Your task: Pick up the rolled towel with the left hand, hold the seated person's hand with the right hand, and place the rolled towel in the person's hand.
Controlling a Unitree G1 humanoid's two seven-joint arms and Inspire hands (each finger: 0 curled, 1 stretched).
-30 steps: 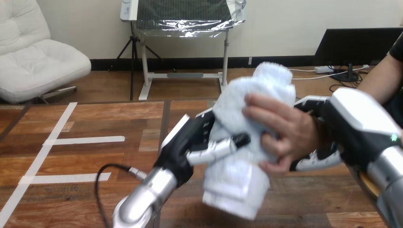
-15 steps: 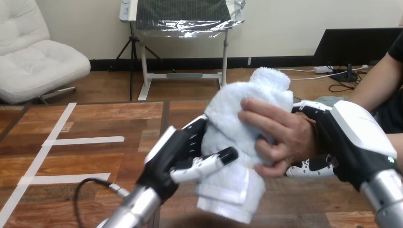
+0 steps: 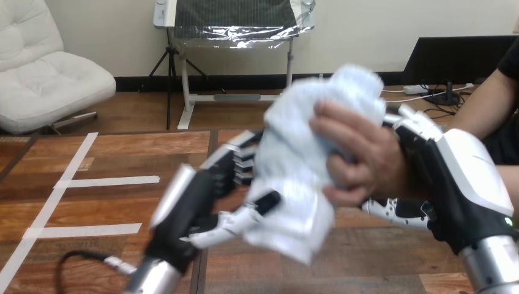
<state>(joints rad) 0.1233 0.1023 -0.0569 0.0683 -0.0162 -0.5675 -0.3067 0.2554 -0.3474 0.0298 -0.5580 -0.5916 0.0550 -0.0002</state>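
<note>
Bare table (image 3: 98, 205) at left; rolled towel (image 3: 294, 177) blocks the middle.

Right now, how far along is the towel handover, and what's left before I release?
Done: the rolled towel is up off the table and the person's hand grips its upper part. In hand: the right hand is open beside the person's hand, and the left hand is against the towel's left side, grip unclear. Left: likely only freeing the left hand and drawing it clear.

No legible text, labels, numbers or signs anywhere.
</note>
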